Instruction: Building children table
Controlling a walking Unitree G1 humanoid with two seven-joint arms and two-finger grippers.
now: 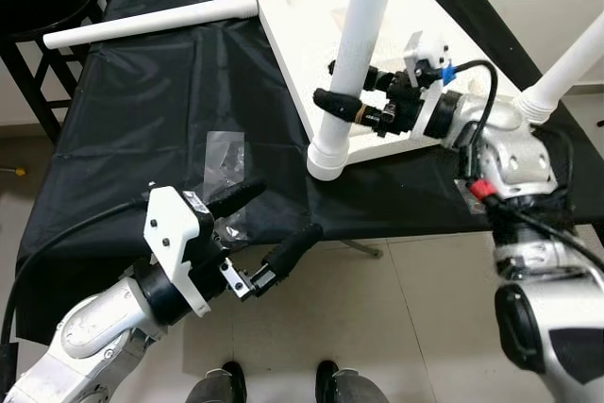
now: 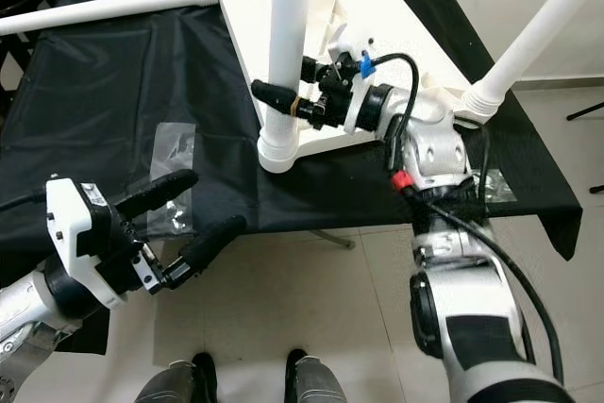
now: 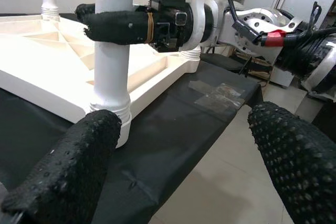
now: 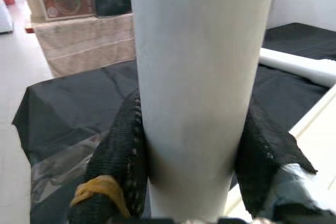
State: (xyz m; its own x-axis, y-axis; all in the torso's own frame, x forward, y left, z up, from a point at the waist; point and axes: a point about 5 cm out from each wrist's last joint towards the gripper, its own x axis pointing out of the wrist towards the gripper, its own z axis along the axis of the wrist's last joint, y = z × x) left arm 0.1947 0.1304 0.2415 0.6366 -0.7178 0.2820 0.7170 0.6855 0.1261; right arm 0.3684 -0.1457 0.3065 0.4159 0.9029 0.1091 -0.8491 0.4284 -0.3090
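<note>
Left gripper [image 1: 269, 224] hovers low at the desk [image 1: 142, 110] edge, fingers spread wide and empty.
Head views: the right gripper [image 2: 283, 96] reaches across, fingers clamped on the upright white leg [image 2: 288, 35] of the upturned tabletop [image 2: 340, 7]. Left wrist view: the leg stands in its corner socket. Right wrist view: fingers [image 4: 118, 150] press both sides of the leg.

**A Table With a Black Cloth**

A table [image 1: 142, 261] wears a black cloth [image 1: 160, 92]. A white rectangular top [image 1: 302, 35] lies upside down on the cloth, legs sticking up and out. A clear plastic bag [image 1: 225, 159] lies flat near the front edge.
</note>
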